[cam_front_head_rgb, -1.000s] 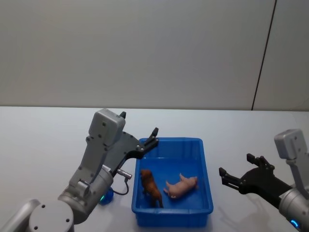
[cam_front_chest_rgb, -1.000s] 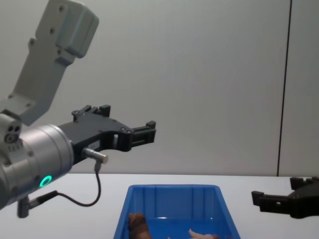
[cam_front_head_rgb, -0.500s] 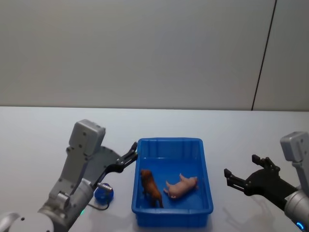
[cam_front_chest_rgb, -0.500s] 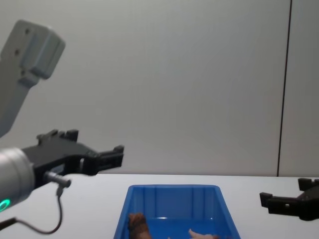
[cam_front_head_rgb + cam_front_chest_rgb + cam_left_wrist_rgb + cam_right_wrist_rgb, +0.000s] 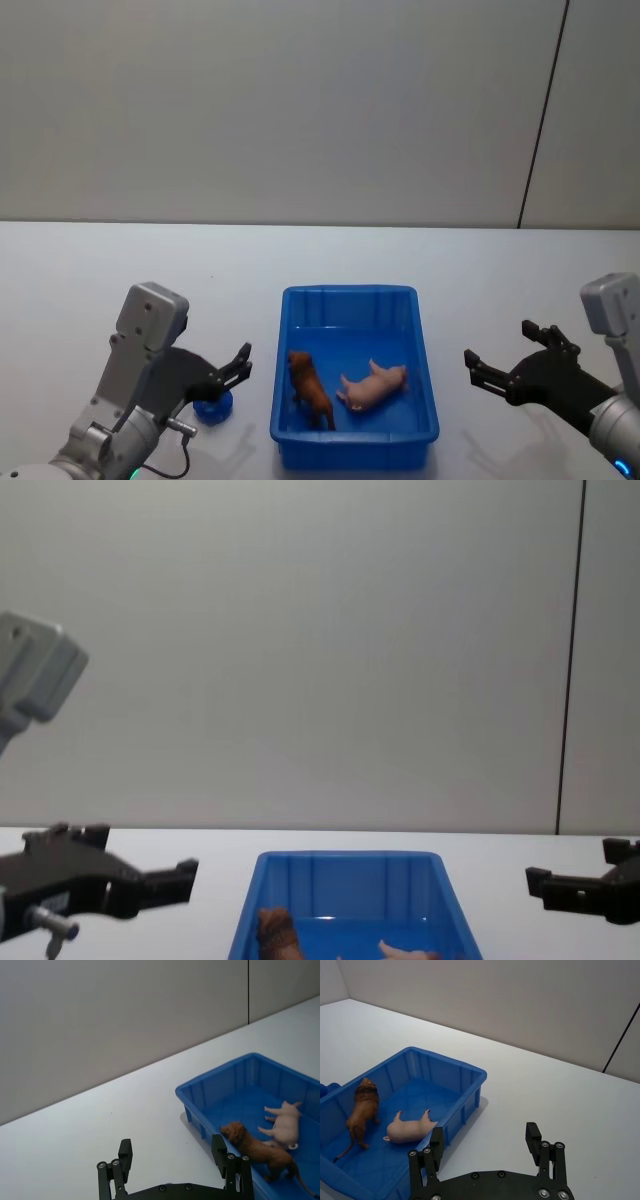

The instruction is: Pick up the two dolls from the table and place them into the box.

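The blue box [image 5: 350, 292] sits on the white table [image 5: 120, 270] between my arms. Both dolls are inside it. The reddish-brown animal [image 5: 311, 389] stands by the left wall, and the pale pink one [image 5: 372, 385] lies on its side beside it. My left gripper [image 5: 238, 366] hangs open and empty left of the box, apart from it. In the left wrist view, the box rim [image 5: 215, 1085] and the brown doll [image 5: 257, 1149] lie beyond its spread fingers [image 5: 125, 1152]. My right gripper [image 5: 497, 345] is open and empty to the right of the box, also seen as the gripper [image 5: 484, 1140].
A small blue round object [image 5: 212, 407] rests on the table just left of the box, under my left gripper. Bare white tabletop stretches on both sides and behind the box. A grey wall with a dark vertical seam [image 5: 540, 110] stands behind.
My left arm has dropped and drawn back leftward, from above the box's left rim to low beside it. The right gripper has shifted slightly right. The dolls have not moved.
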Controlling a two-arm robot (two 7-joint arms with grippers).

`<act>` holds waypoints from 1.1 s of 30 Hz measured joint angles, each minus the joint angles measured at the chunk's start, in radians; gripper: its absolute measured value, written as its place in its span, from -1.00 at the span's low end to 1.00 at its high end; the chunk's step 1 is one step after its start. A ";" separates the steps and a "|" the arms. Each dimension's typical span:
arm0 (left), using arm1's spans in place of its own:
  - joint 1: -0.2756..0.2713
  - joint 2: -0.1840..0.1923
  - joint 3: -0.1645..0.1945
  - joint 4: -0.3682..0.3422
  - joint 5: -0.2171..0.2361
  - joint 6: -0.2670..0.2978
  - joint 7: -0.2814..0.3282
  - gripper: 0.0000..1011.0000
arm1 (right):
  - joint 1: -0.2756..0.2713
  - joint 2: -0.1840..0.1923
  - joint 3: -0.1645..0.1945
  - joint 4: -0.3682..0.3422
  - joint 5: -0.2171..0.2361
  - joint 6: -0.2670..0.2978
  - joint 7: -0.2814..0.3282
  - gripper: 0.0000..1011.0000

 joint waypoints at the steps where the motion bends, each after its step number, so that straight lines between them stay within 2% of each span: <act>1: -0.001 0.001 -0.002 0.013 0.000 0.003 -0.009 0.98 | 0.000 0.000 0.000 0.000 0.000 0.000 0.000 0.98; 19: -0.059 -0.027 -0.008 0.185 0.038 0.012 -0.129 0.98 | -0.002 0.002 0.001 -0.001 0.001 -0.002 0.000 0.98; 33: -0.102 -0.051 -0.007 0.268 0.063 0.019 -0.216 0.97 | -0.002 0.002 0.001 0.000 0.001 -0.002 0.000 0.98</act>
